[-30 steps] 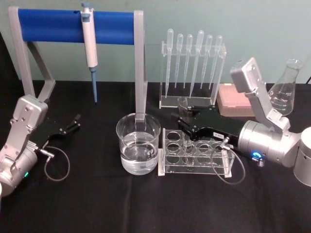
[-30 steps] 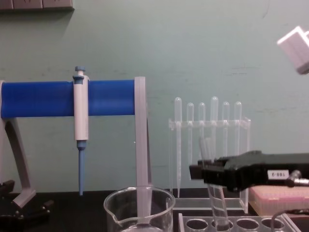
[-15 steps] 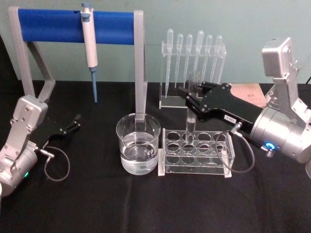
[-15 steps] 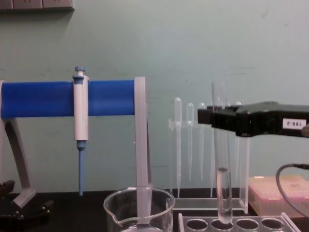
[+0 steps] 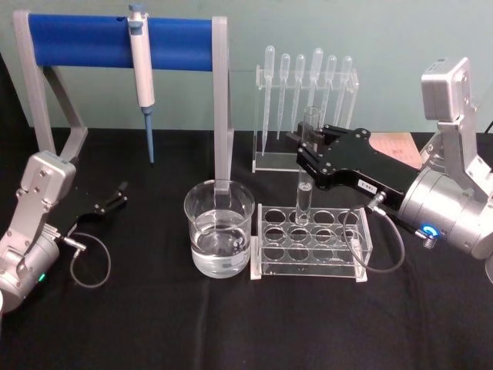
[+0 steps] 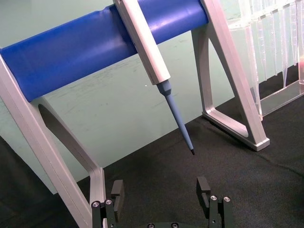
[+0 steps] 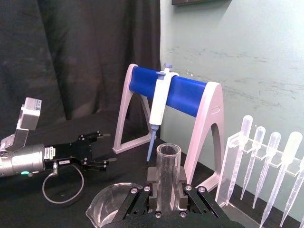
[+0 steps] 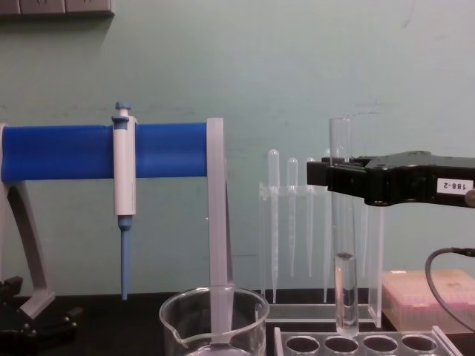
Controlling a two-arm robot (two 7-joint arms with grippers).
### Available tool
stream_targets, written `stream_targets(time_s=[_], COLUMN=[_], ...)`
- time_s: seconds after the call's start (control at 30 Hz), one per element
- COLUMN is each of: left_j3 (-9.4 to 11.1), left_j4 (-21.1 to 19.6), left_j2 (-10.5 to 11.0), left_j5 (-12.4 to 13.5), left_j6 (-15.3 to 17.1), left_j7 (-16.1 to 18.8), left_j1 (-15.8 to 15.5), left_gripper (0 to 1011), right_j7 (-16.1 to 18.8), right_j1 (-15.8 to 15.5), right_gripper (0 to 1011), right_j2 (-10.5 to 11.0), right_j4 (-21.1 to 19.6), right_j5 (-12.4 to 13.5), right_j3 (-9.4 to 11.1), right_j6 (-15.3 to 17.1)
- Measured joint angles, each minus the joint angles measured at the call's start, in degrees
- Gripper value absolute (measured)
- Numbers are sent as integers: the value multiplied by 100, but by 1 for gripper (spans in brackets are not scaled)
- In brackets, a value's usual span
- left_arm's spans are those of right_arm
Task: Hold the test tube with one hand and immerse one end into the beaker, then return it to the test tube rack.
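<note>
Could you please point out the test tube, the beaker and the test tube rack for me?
Clear glass test tube [image 8: 346, 297]: chest view, lower section.
Wide clear glass beaker [image 5: 192, 231]: head view, left wall.
Clear plastic rack with round holes [image 5: 308, 268]: head view, front wall.

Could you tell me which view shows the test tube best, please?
The chest view: the test tube shows full-length, upright in the right gripper, over the rack. Head view foreshortens it; right wrist view shows its rim.

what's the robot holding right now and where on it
The right end effector grips the test tube on its upper part, below the open rim. The left end effector is open, holding nothing.
</note>
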Motion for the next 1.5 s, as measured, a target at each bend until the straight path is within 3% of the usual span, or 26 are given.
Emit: stream_targets(time_s=[1.5], left_j3=[0], left_j4=[0], left_j2=[0], left_j5=[0], left_j6=[0], left_j7=[0], left_j1=[0], left_gripper=[1000], right_j7=[22], right_j1=[17], right_gripper=[224], right_j2=[0], right_j4=[9], right_j5=[-2], right_j3=[-11], right_j6=[26])
